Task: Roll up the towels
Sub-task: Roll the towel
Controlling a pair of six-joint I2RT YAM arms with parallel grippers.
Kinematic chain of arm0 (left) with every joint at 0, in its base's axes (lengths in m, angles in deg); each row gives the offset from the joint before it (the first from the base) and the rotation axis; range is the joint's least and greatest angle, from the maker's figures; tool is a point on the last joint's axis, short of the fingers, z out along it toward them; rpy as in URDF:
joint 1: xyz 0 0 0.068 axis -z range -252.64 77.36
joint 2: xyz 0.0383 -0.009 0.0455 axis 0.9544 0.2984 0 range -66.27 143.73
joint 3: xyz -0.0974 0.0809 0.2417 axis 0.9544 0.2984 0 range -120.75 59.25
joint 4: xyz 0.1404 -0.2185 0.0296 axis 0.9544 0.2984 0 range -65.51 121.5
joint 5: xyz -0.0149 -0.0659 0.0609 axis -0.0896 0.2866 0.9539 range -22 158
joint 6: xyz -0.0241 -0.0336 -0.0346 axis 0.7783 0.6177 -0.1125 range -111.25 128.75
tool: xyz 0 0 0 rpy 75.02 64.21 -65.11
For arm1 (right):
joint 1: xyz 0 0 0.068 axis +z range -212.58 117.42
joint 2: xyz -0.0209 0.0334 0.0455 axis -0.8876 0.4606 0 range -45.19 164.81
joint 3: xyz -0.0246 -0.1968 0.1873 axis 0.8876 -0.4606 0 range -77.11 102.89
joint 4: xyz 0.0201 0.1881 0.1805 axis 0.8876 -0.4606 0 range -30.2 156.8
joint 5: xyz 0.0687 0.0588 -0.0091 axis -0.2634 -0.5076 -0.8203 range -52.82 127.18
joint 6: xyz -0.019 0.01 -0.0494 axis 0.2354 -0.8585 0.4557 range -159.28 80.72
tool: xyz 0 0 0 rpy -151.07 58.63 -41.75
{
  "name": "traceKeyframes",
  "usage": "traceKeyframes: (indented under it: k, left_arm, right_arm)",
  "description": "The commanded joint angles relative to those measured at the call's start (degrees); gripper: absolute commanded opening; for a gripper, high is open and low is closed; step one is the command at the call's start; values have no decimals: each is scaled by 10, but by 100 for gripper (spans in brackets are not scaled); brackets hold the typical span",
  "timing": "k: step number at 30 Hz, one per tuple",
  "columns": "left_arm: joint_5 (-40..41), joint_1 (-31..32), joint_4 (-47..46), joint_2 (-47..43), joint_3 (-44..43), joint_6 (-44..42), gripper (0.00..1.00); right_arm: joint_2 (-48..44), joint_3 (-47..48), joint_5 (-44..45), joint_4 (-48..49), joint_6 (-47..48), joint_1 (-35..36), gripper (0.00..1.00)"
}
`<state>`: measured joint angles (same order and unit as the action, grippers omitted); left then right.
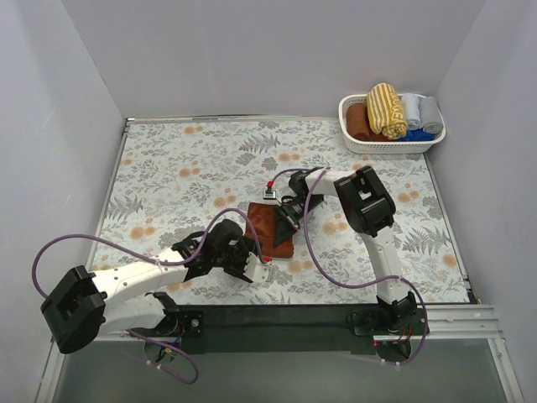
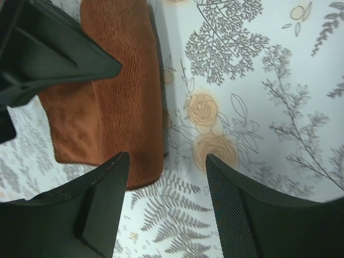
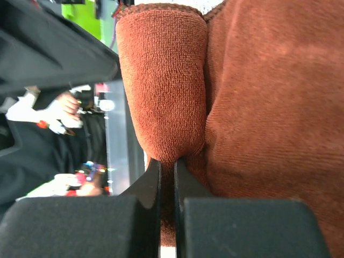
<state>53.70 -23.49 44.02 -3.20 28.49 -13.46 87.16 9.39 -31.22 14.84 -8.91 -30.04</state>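
Note:
The rust-brown towel (image 1: 267, 228) lies partly rolled on the floral table near the middle. My right gripper (image 1: 287, 220) is on its right side and shut on a fold of it. In the right wrist view the jaws (image 3: 167, 166) pinch the cloth under a rolled lobe of the towel (image 3: 161, 80). My left gripper (image 1: 254, 267) is open and empty just in front of the towel. In the left wrist view the towel (image 2: 121, 97) lies beyond the left gripper (image 2: 167, 180), not between its fingers. The mustard-yellow striped towel (image 1: 386, 109) sits rolled in the basket.
A white basket (image 1: 390, 147) stands at the back right corner, holding the yellow roll, a brown roll (image 1: 359, 122), grey rolls (image 1: 421, 109) and a blue one (image 1: 417, 133). White walls enclose the table. Purple cables trail from both arms.

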Motion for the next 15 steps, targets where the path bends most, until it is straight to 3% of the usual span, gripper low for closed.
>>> traceKeyframes:
  k: [1, 11, 15]
  left_arm:
    - [65, 27, -121, 20, 19, -49, 55]
    - [114, 57, -274, 136, 49, -125, 54]
    - [118, 57, -266, 184, 46, -134, 44]
  right_arm:
    - [59, 2, 131, 8, 48, -1, 1]
    - [83, 18, 140, -6, 49, -7, 1]
    - [87, 32, 139, -14, 49, -6, 1]
